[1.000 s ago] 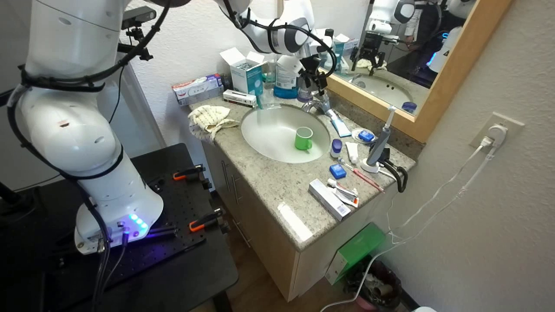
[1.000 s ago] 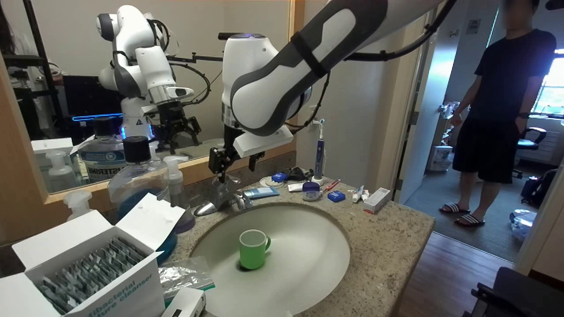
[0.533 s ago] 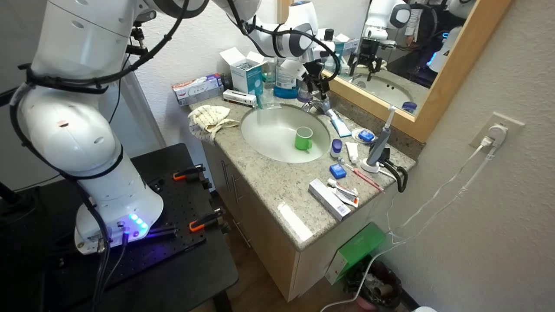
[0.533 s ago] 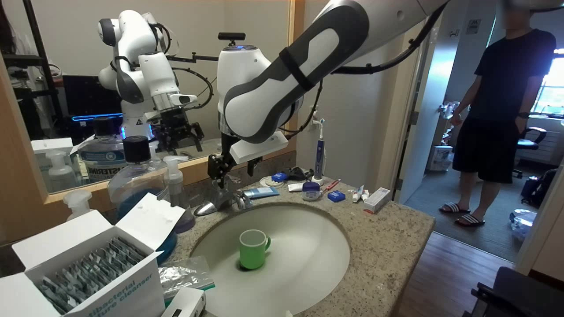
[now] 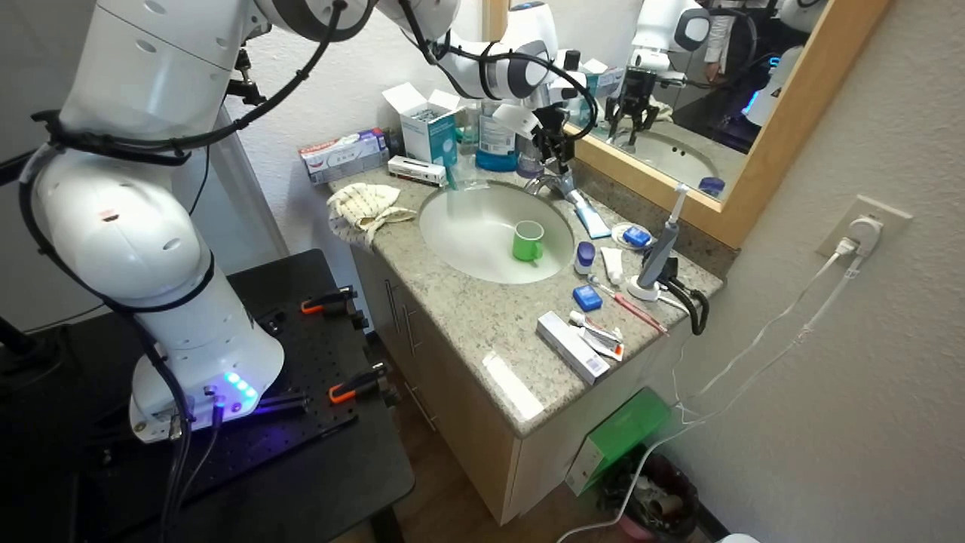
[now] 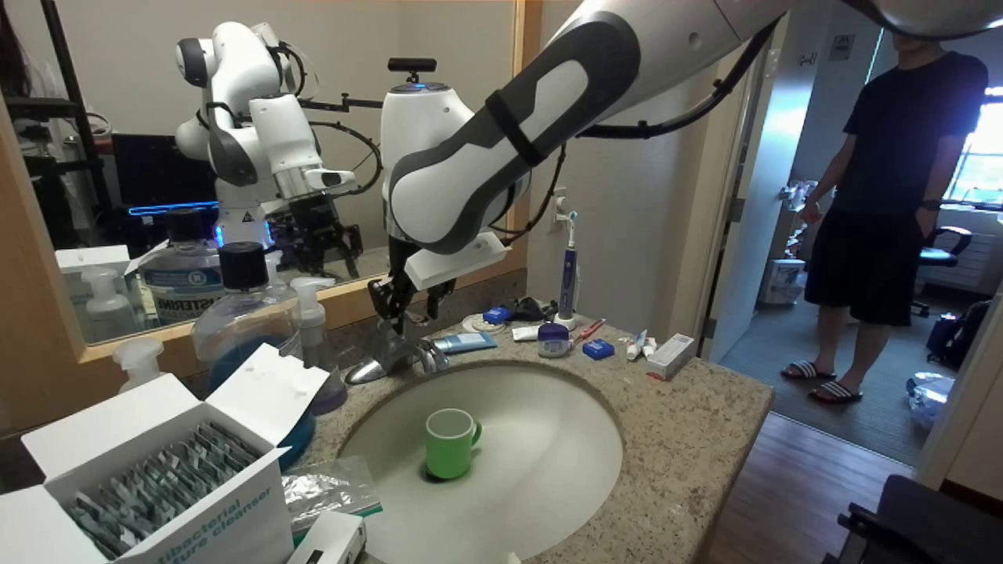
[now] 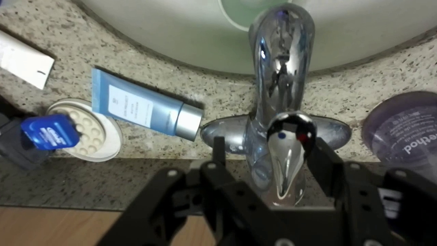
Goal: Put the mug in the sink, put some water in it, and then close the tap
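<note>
The small bright green mug stands upright in the round white ceramic basin, near the curved chrome tap; the jaws stand apart around the tap's lever, gripping nothing, though contact on one side is hard to tell. Just beside the tap, a light-blue tube with a silver cap lies on the beige speckled stone counter

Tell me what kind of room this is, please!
Probably a bathroom, or at least a washing corner. There's a sink with a shiny tap, a mirror on the wall behind it, and an electric toothbrush standing on the counter.
</note>
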